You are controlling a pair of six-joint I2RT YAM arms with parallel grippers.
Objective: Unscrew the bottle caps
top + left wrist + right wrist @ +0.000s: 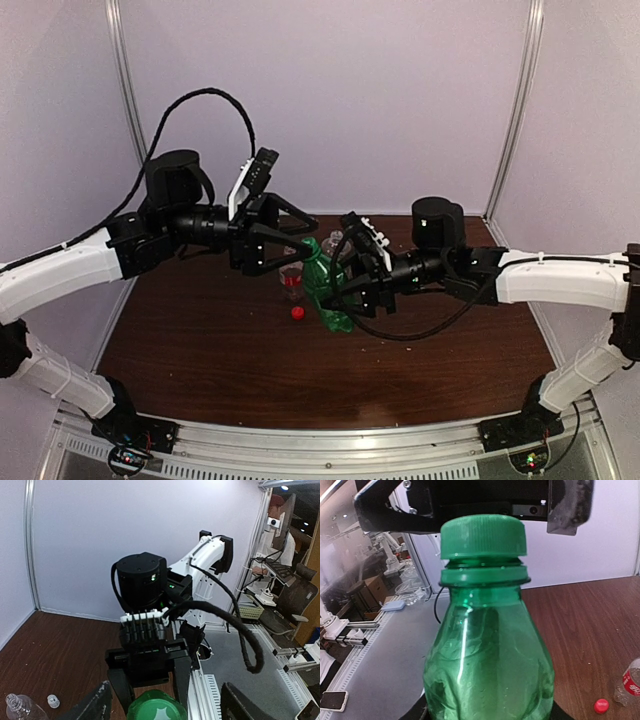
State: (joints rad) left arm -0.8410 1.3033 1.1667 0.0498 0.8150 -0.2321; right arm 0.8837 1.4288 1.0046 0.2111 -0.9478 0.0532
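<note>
My right gripper (345, 297) is shut on the body of the green bottle (487, 655) and holds it tilted above the table. The green cap (483, 535) sits on the bottle's neck. My left gripper (308, 236) is open, its fingers (570, 505) spread wide on either side of the green cap (159, 707), not touching it. A red cap (297, 312) lies loose on the table beside the clear bottle with the red label (291, 280). The wider clear bottle (22, 707) lies on the table with the white cap (53, 700) loose next to it.
The brown table (200, 350) is bounded by white walls at the back and sides. A metal rail (330, 440) runs along the near edge by the arm bases. The two arms meet over the middle of the table.
</note>
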